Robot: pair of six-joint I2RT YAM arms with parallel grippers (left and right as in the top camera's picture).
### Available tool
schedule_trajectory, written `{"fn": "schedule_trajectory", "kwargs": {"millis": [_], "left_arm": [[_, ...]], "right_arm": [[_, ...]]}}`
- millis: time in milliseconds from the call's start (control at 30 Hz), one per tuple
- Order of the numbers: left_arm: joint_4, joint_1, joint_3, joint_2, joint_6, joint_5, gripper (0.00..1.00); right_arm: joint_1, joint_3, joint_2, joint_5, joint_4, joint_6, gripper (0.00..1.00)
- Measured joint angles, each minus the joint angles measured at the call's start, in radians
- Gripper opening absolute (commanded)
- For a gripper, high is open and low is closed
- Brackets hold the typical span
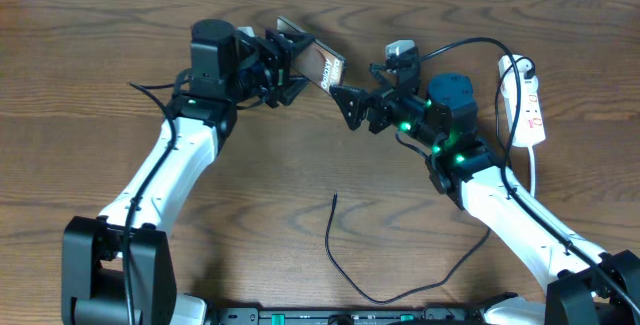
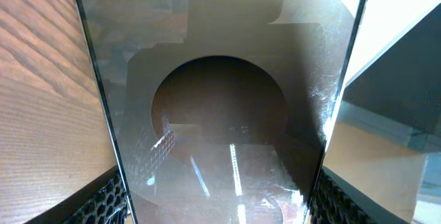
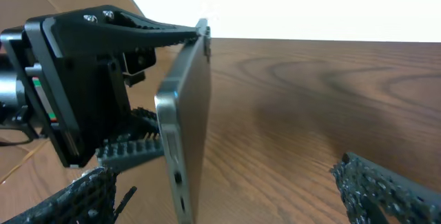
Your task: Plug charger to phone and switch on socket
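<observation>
Where the left tool (image 1: 288, 65) closes on the phone (image 1: 318, 62), its two fingers (image 2: 103, 200) press the long edges, one on each side. The phone is held up on edge and tilted. In the left wrist view its glossy screen fills the space between the fingers and reflects a dark round shape. Its lower end does not touch the worktop (image 1: 80, 85).

The right tool (image 1: 345, 107) faces the phone's free end from nearby without touching it. Its two fingers are spread wide and hold nothing.

There is one charger (image 1: 331, 240), and it lies loose on the worktop between the two arms, nearer the front edge. Its plug tip (image 1: 334, 197) points up toward the tools but is well apart from both of them and from the phone. The rest of the cable curves down and round toward the right arm.

There is one socket (image 1: 527, 100), white with red marks. It lies flat at the far right beyond the right arm, and its white cord (image 1: 533, 170) trails toward the front.
</observation>
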Motion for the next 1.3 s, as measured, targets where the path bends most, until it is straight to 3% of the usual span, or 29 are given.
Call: {"fn": "schedule_trajectory", "kwargs": {"millis": [233,467,1300], "left_arm": [[0.0,-0.051,0.0,0.0,0.0,0.0,0.07],[0.001,-0.083,0.0,0.0,0.0,0.0,0.07],[0.049,-0.148,0.0,0.0,-0.003,-0.007,0.07]], "right_arm": [[0.0,0.0,0.0,0.003,0.0,0.002,0.99],[0.0,0.0,0.0,0.004,-0.009,0.003,0.91],[0.006,0.0,0.0,0.008,-0.021,0.017,0.25]]}}
